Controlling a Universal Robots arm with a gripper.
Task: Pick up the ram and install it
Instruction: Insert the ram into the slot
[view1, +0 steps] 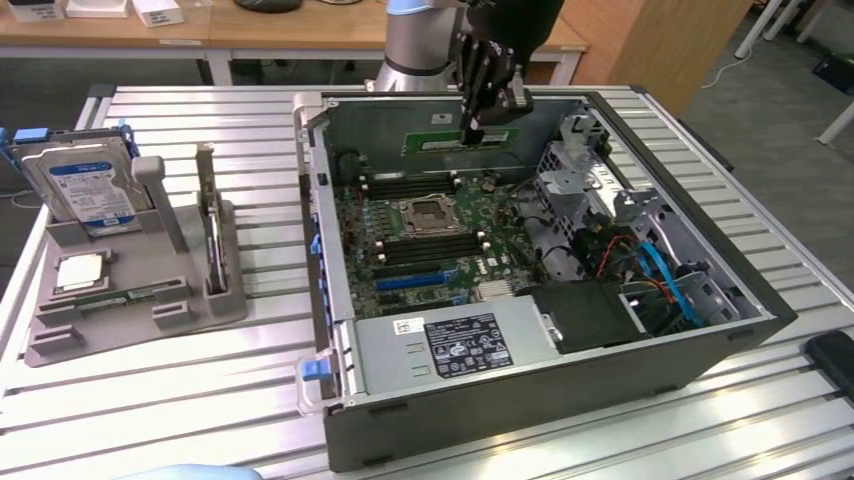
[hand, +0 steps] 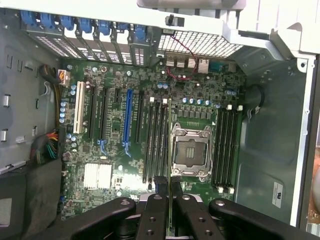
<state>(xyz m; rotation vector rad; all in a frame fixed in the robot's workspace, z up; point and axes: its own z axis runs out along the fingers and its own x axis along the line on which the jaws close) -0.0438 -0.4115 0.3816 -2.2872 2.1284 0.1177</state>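
Observation:
The ram (view1: 463, 141) is a thin green stick that hangs inside the open computer case (view1: 340, 330), near its back wall. My gripper (view1: 475, 132) is shut on it from above. In the wrist view the ram (hand: 169, 125) shows edge-on as a thin line between the black fingers (hand: 161, 186), and my gripper (hand: 169, 186) hovers over the motherboard. The stick lines up along the black memory slots (hand: 156, 142) beside the empty processor socket (hand: 190, 152). It is still above the board, apart from the slots.
More memory slots (hand: 226, 147) lie on the socket's other side. A grey fixture (view1: 134, 320) at the exterior view's left holds a hard drive (view1: 87, 185), a square silver chip (view1: 80, 272) and a flat green stick (view1: 134, 296). The power supply (view1: 454, 345) and cables (view1: 661, 280) crowd the case.

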